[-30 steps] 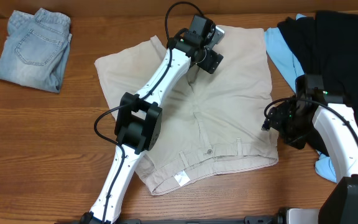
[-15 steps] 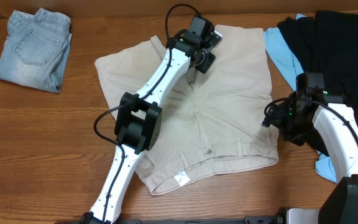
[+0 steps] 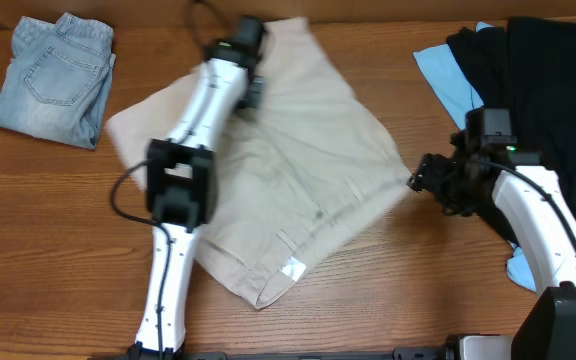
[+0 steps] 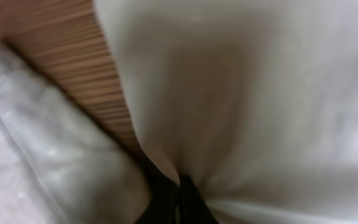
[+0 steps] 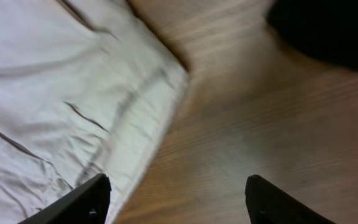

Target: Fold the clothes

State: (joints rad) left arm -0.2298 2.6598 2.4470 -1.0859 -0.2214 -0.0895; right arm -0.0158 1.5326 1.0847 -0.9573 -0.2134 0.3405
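On the wooden table, beige shorts lie askew near folded jeans.

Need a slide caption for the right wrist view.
Right gripper open over the wooden table, beside the edge of the cream shorts.

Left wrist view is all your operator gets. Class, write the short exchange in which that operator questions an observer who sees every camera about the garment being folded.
Operator: I see some wooden table and pinched pale cloth. What is it?
Observer: The beige shorts. The left gripper is shut on them, towards the end away from the waistband.
Operator: Where is the other arm?
Observer: The right gripper is open over bare table, beside the shorts' nearest corner, holding nothing.
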